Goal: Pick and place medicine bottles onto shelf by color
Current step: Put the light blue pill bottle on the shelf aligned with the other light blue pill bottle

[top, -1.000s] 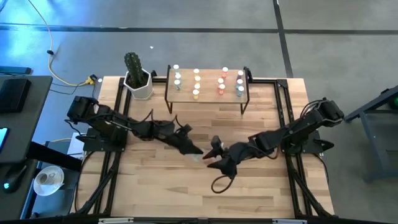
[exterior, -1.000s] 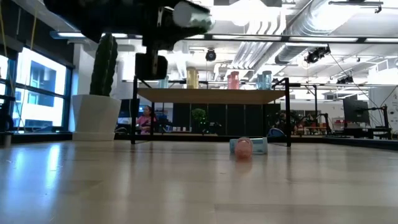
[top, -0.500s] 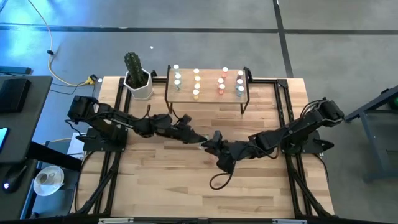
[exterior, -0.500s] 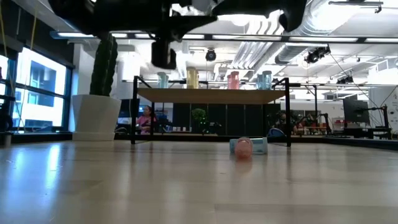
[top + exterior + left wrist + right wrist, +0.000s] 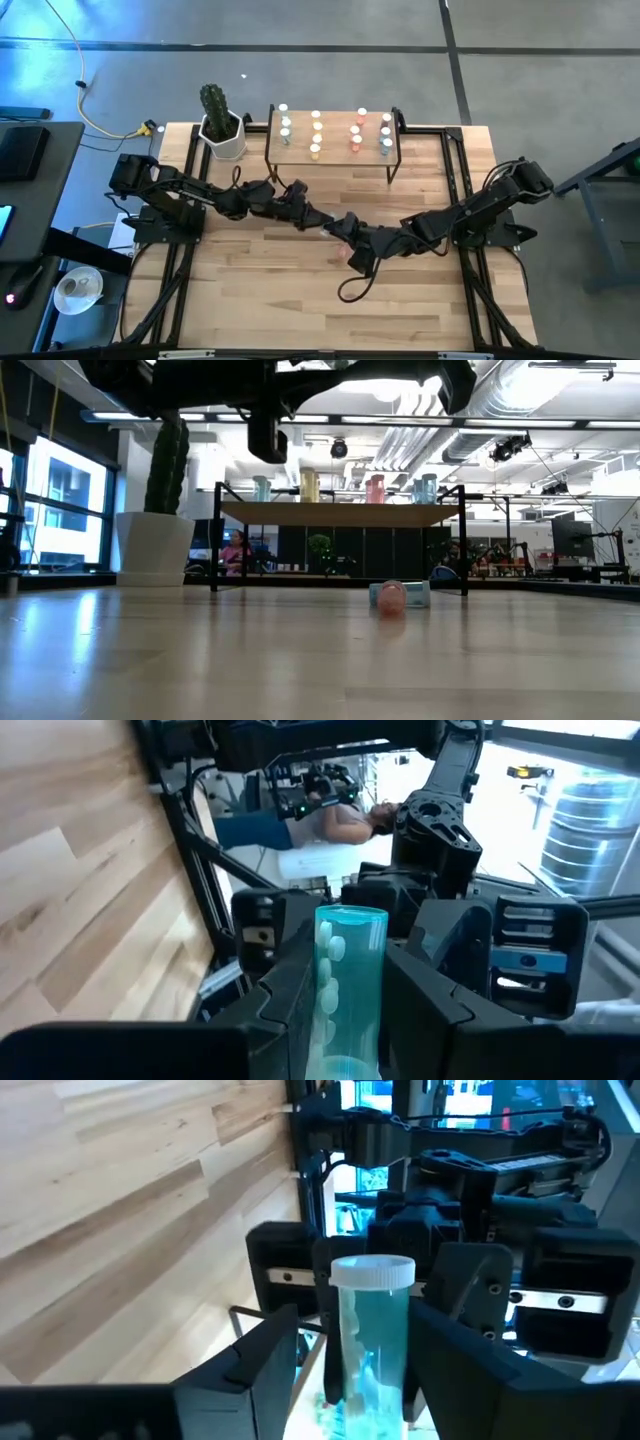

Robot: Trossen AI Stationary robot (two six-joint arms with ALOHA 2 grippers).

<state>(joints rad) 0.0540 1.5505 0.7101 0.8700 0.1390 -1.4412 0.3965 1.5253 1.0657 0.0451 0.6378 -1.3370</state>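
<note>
Pale planked tabletop [image 5: 250, 300], backed at its far edge by the shelf [image 5: 333, 150], already stocked with medicine bottles [image 5: 317, 135] in colour columns, and flanked by a cactus pot [image 5: 224, 138]. Found the left gripper [image 5: 318, 222] and right gripper [image 5: 345, 228] nose to nose above mid-table, well short of the shelf. Caught between them a teal bottle [image 5: 370, 1330], raised off the wood, white cap away from the shelf. Appeared pinched from one side: left fingers [image 5: 290, 1000] narrow against the body, right fingers [image 5: 270, 1370] around it but not yet closed. Read as a handover, with the left claw still bearing the weight. Judged light, stiff and slick-walled, with pills loose inside; likely to swivel or squirt out under a pinch near one end. Best taken across the middle of the body, clear of the cap. Lay on the table in front of the shelf: a pink bottle [image 5: 390, 598] touching a bluish bottle [image 5: 416, 594], both on their sides and apt to roll.
</note>
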